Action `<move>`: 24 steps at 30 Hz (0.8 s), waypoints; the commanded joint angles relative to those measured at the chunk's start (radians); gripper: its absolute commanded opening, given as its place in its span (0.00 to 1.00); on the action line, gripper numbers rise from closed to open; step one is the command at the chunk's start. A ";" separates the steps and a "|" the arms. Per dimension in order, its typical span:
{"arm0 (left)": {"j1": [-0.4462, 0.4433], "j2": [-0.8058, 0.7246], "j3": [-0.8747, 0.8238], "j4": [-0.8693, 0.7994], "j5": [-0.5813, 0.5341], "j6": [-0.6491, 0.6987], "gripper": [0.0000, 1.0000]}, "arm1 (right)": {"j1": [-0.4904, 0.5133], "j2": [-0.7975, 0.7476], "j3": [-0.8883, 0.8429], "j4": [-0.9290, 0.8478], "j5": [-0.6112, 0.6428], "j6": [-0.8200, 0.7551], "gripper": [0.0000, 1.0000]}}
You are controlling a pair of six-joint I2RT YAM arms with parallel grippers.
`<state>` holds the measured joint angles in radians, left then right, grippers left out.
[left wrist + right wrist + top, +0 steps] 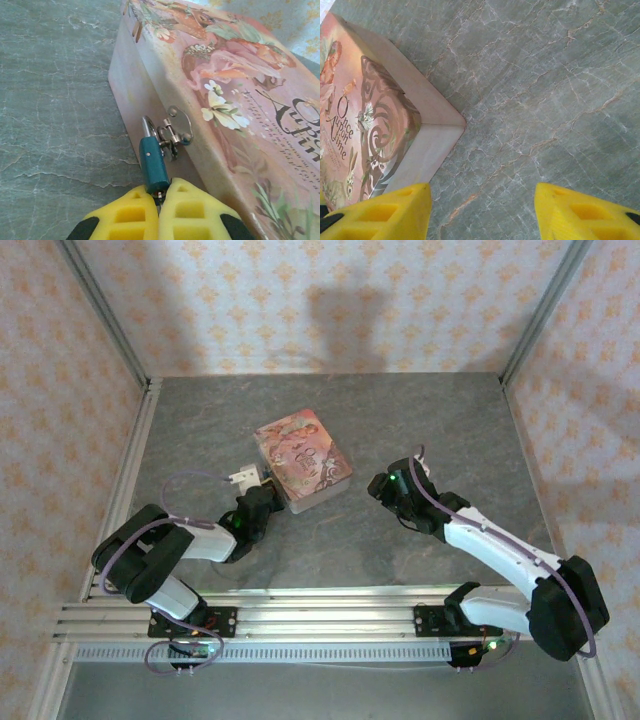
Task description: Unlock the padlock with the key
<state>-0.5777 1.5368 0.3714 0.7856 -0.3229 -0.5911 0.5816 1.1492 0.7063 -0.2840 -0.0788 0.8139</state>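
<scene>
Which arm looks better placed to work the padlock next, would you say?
Left: the left pincer is shut at the end of the padlock; the right pincer stands open beside the tin.

I'm running a lab test booth: wallpaper panels point(330, 300), aluminium frame posts point(105, 310), mounting rail point(320, 612), grey stone-look worktop point(200, 430).

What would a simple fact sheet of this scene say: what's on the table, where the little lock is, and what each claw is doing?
Surface: grey stone-look table
Box: pink illustrated tin, lid down
Lock: small teal padlock, hanging from the tin's metal clasp
Left gripper: shut, yellow fingertips meeting at the padlock's lower end
Right gripper: open, nothing between its fingers, beside a corner of the tin
Lock state: shackle looks closed through the clasp
</scene>
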 commanded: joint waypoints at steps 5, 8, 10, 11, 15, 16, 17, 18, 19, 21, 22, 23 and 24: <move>-0.006 0.047 0.011 0.103 -0.050 -0.042 0.00 | -0.006 -0.003 -0.016 0.032 -0.002 -0.007 0.57; -0.005 0.076 0.013 0.127 -0.057 -0.060 0.00 | -0.006 0.000 -0.016 0.034 -0.005 -0.007 0.57; -0.005 0.083 0.015 0.135 -0.073 -0.071 0.00 | -0.006 0.000 -0.016 0.033 -0.007 -0.007 0.57; -0.002 0.080 0.015 0.136 -0.086 -0.078 0.00 | -0.006 0.000 -0.018 0.032 -0.006 -0.007 0.57; 0.049 0.082 0.008 0.159 -0.069 -0.147 0.00 | -0.006 -0.001 -0.016 0.026 -0.006 -0.011 0.57; 0.057 0.086 0.013 0.162 -0.054 -0.158 0.00 | -0.006 -0.001 -0.016 0.027 -0.005 -0.011 0.57; 0.059 0.089 0.020 0.159 -0.038 -0.156 0.00 | -0.006 -0.001 -0.015 0.027 -0.004 -0.010 0.57; 0.058 0.088 0.028 0.142 -0.032 -0.155 0.00 | -0.006 -0.001 -0.013 0.027 -0.004 -0.010 0.57; 0.059 0.086 0.032 0.130 -0.034 -0.164 0.00 | -0.006 -0.002 -0.014 0.026 -0.003 -0.011 0.57; 0.065 0.086 0.022 0.154 -0.037 -0.171 0.00 | -0.006 -0.003 -0.014 0.021 -0.003 -0.012 0.57; 0.073 0.085 0.023 0.162 -0.025 -0.177 0.00 | -0.006 -0.003 -0.016 0.020 -0.003 -0.012 0.57; 0.078 0.089 0.028 0.176 -0.002 -0.176 0.00 | -0.006 -0.004 -0.018 0.020 -0.003 -0.012 0.57; 0.079 0.087 0.038 0.177 0.021 -0.167 0.00 | -0.006 -0.003 -0.020 0.020 -0.001 -0.012 0.57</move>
<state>-0.5125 1.6142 0.3794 0.9035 -0.3279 -0.7376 0.5816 1.1492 0.7033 -0.2676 -0.0864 0.8139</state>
